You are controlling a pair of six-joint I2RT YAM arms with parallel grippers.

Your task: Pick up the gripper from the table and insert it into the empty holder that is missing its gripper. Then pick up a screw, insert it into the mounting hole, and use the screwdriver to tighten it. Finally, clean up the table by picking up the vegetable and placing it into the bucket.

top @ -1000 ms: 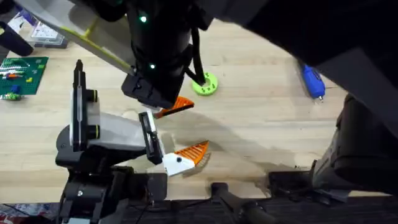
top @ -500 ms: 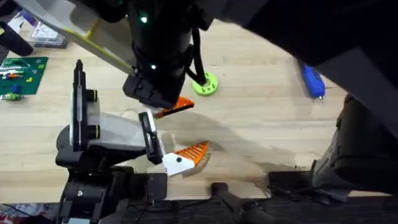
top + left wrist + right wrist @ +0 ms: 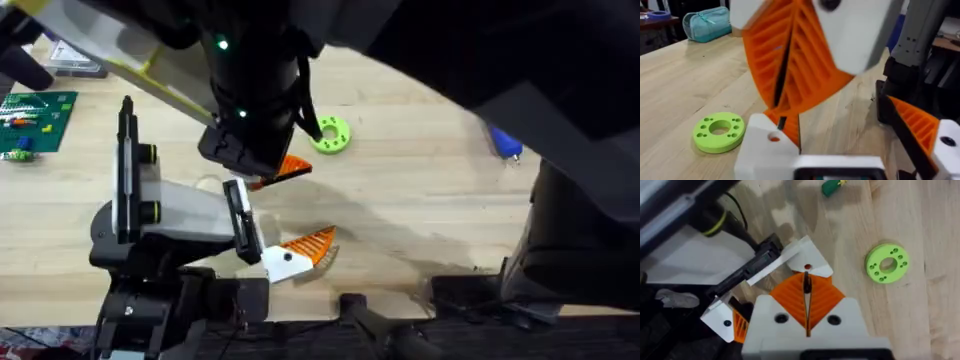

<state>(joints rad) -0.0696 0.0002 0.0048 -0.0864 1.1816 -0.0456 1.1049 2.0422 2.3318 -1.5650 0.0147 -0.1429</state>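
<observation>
The solid-orange gripper finger (image 3: 810,255) sits at the tip of the right gripper (image 3: 807,280). Its white blocky base, marked by a small orange hole, projects just beyond the fingertips. The right gripper's two orange ribbed pads (image 3: 825,297) are pressed together, with a thin dark seam between them, and are clamped on this piece. In the overhead view the piece shows as an orange wedge under the dark wrist of the arm that reaches over the middle of the worktop (image 3: 420,210).

The white base lies just beside the black front bar of the holder (image 3: 180,210); whether the two touch cannot be told. The holder stands at the near left of the worktop. It has a grey-white rounded body in a black frame, with a tall thin black upright plate (image 3: 126,165) and two yellow-green ringed knobs (image 3: 148,155) at its left end.

A paler ribbed orange finger (image 3: 305,247) with a white base is mounted on the holder's front end. It lies near the held piece, on the side closer to the arm bases.

A flat green ring (image 3: 330,134) with small holes lies on the wood just beyond the held piece. Farther off are a blue tool (image 3: 505,145) at the right, a green toy vegetable and a green circuit board (image 3: 35,118) at the far left.
</observation>
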